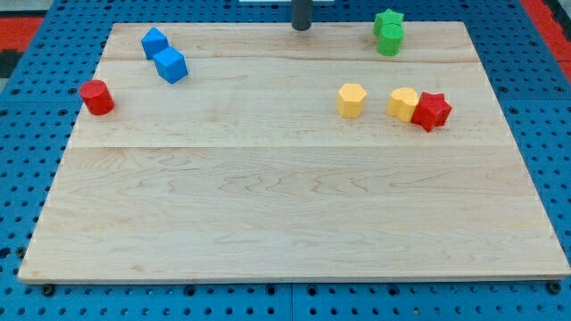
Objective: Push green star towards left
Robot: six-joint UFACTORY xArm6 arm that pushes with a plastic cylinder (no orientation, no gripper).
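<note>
The green star (388,19) lies at the top right of the wooden board (285,205), touching a green cylinder (390,39) just below it. My tip (302,28) is at the board's top edge near the middle, well to the left of the green star and apart from every block.
Two blue blocks (154,42) (170,65) lie touching at the top left. A red cylinder (96,96) lies at the left edge. A yellow block (351,100) lies right of centre. Another yellow block (403,103) touches a red star (432,111).
</note>
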